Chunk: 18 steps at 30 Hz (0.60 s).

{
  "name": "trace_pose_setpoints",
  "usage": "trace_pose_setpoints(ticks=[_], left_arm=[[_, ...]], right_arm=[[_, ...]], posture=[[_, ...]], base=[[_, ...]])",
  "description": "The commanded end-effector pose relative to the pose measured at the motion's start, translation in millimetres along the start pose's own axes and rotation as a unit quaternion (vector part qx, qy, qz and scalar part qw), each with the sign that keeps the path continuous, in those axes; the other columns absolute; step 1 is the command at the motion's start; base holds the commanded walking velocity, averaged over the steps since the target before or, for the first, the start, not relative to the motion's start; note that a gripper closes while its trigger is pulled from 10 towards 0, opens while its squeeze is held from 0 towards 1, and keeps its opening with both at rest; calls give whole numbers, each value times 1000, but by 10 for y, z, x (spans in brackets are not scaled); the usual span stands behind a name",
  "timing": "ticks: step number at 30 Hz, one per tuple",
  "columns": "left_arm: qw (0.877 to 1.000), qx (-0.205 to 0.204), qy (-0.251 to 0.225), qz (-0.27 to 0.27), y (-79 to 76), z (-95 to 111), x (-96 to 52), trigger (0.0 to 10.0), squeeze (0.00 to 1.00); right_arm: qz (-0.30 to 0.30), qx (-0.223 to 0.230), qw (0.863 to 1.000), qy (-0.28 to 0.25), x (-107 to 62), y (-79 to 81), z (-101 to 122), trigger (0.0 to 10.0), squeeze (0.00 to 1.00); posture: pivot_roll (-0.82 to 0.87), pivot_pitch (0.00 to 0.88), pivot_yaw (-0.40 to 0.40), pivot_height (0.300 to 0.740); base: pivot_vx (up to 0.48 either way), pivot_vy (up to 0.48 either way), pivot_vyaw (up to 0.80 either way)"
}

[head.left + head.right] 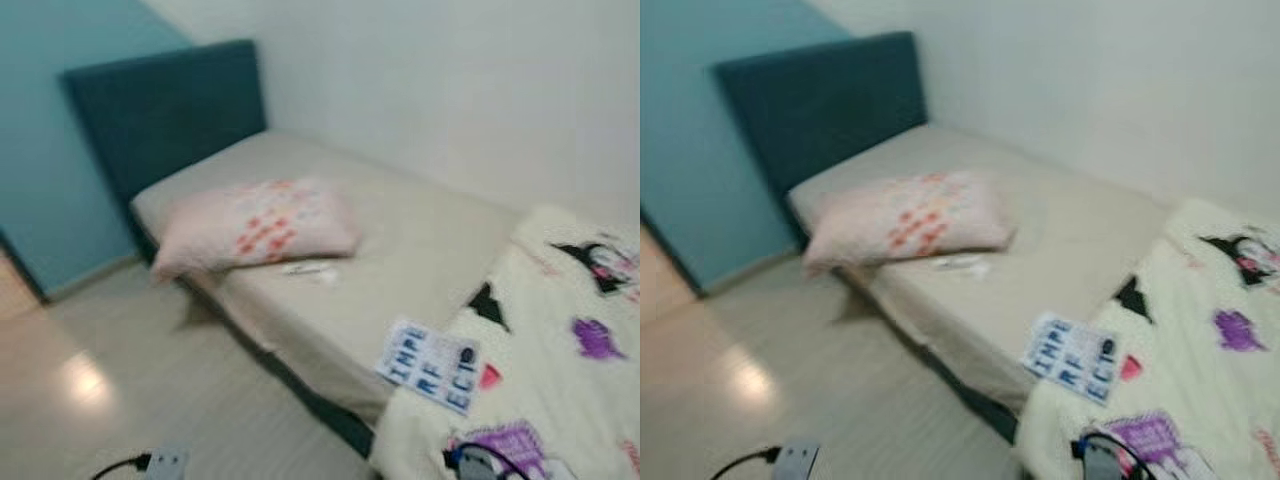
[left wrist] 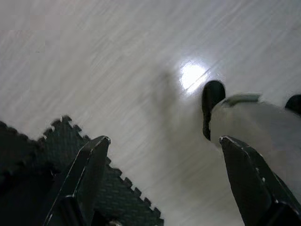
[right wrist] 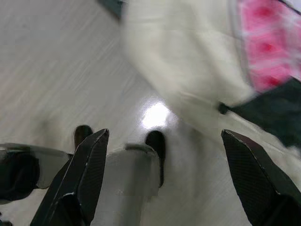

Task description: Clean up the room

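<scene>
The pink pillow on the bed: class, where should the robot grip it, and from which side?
Grip the pillow at its floor-side corner, which juts past the mattress edge, coming in from the floor side. That overhang probably lets one finger slip beneath the soft corner. Both end effectors, left and right, are open over the floor.

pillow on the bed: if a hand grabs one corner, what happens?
The pillow looks soft and puffy, so it would probably sag and fold, not lift flat. Likely light for its bulk. It overhangs the mattress edge, so a push toward the floor could tip it off.
</scene>
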<state>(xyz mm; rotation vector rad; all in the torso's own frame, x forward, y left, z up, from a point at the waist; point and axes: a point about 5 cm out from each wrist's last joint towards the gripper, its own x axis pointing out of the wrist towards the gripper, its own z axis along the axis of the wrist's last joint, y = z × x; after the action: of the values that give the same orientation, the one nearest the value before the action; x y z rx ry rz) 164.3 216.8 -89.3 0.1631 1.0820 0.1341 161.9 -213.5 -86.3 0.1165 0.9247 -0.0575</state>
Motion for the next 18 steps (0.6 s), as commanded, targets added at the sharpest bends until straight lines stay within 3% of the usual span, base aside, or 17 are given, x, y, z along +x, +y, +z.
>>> trace_pose_setpoints(ticks=[1, 6, 11, 14, 18], left_arm=[[1000, 12, -16, 1, 39, 86, 5, 10000, 0], [1000, 11, -23, -2, 97, 93, 4, 10000, 0], [999, 19, -25, -2, 86, 110, 5, 10000, 0], [1000, 18, -25, -3, 80, 109, 5, 10000, 0], [1000, 16, -23, -6, 58, 94, 4, 10000, 0]], right_arm=[[2, 9, 1000, -4, 9, 22, 20, 10000, 0], [-3, -7, 1000, -24, 34, 24, 148, 10000, 0], [14, -36, 997, -63, 83, 104, 421, 10000, 0], [23, -48, 996, -68, 88, 130, 458, 10000, 0], [34, -83, 993, -80, 103, 193, 548, 10000, 0]], posture=[[5, 0, -13, 740], [4, 0, -12, 740], [1, 0, -10, 740], [1, 0, -10, 740], [-1, 0, -14, 740]], base=[[0, 0, 706], [0, 0, 643], [449, 0, 0], [480, 0, 0], [411, 0, 763]])
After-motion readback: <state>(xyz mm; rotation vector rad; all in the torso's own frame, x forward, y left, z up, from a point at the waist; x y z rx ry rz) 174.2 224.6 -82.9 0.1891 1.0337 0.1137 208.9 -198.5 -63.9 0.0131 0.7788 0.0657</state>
